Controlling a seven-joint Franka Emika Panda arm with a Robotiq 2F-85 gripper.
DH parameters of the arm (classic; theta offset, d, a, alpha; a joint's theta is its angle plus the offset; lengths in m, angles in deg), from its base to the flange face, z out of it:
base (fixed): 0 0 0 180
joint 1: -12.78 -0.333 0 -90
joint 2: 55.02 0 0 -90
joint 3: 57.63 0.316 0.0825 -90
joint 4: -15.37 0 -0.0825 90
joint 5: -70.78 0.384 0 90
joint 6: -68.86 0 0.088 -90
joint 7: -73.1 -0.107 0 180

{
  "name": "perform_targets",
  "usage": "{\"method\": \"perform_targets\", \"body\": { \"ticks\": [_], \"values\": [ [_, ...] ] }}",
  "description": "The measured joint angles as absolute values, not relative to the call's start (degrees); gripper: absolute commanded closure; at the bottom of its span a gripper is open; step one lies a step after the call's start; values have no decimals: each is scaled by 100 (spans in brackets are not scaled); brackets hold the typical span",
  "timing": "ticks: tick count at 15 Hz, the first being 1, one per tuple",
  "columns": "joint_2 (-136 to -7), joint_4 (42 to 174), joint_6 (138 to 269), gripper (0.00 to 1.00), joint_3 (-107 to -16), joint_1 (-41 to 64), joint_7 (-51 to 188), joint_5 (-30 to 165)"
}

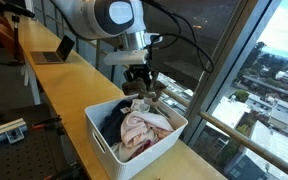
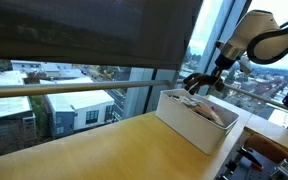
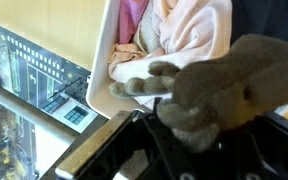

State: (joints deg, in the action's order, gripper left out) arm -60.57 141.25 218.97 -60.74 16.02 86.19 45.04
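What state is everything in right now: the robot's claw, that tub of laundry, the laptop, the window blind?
Gripper: above the bin's far rim; can't tell whether it is open or shut.
Grey-brown plush toy: bunched up right at the gripper.
White bin: upright, filled with clothes.
Pink garment: crumpled, on top of the pile.
Laptop: lid open.
Blind: lowered partway.

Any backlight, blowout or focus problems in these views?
In an exterior view the window blows out while the white bin is evenly lit; in an exterior view the gripper is a backlit silhouette; in the wrist view the grey fuzzy plush toy is close and soft.
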Motion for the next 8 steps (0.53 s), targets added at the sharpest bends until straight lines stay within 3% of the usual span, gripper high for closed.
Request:
{"method": "perform_targets", "body": {
  "ticks": [3,4,6,8],
  "values": [
    [-6067,14107,21897,16,-6078,1643,8659,4686],
    [-6049,14088,21897,35,-6078,1648,8685,4779],
    [-6040,14088,21891,19,-6078,1647,8693,4789],
    [-6061,14104,21891,16,-6078,1646,8692,4789]
  ]
}}
